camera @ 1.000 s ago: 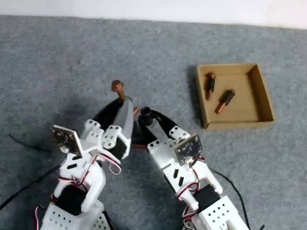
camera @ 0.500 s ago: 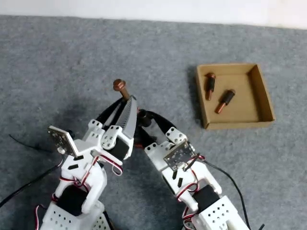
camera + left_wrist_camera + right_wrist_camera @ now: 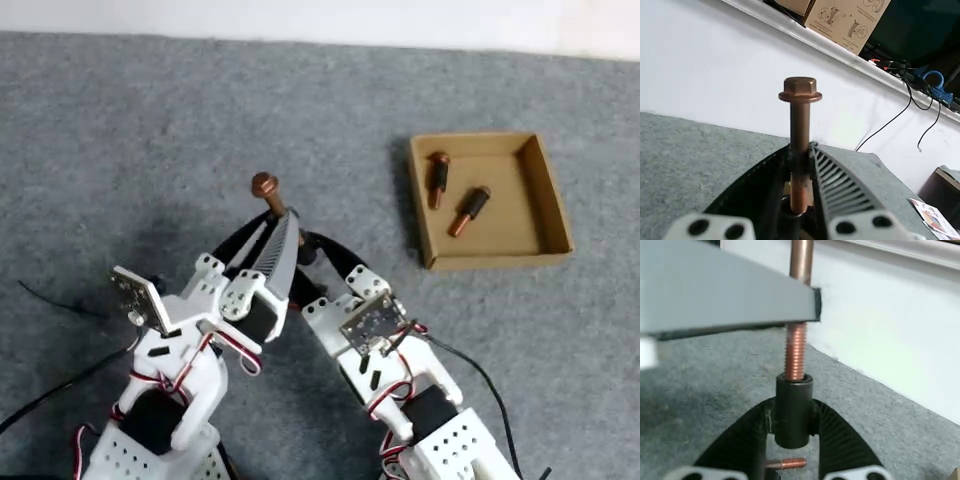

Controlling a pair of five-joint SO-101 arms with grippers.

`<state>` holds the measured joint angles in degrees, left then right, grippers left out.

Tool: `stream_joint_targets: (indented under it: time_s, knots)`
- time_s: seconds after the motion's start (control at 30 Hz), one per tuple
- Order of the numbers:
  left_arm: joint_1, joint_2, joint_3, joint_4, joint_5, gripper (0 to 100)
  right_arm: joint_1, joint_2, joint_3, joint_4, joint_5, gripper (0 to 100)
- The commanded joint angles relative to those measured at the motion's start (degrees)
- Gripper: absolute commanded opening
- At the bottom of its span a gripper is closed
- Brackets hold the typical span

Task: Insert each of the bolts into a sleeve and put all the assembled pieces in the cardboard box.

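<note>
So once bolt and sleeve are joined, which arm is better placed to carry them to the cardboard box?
Right, probably: the right pincer grips the sleeve and is nearer the cardboard box. The left pincer holds the bolt.

Illegible print on background cartons (image 3: 850, 20).

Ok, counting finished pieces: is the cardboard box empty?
No, two sleeved bolts lie inside the cardboard box.
</note>
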<state>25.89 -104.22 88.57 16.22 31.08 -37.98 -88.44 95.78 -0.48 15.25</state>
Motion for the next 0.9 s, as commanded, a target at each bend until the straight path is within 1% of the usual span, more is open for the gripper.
stream_joint_targets:
  time_s: [0.0,0.27,0.5,0.67,0.87]
  knots:
    - [1.54,-0.13,0.84,0.09,0.26,1,1.01,-1.01,6.99,-1.1,0.44,0.4]
    - [0.84,-0.13,5.05,0.26,0.09,1,1.27,-1.01,6.99,-1.19,0.44,0.4]
    - [-3.65,-0.13,7.52,0.09,0.09,1,1.27,-1.01,6.99,-1.19,0.44,0.4]
    - [-2.68,-0.13,8.57,0.09,0.09,1,1.27,-1.01,6.99,-1.19,0.44,0.4]
    - [-3.12,-0.13,8.57,0.09,0.09,1,1.36,-1.01,6.99,-1.19,0.44,0.4]
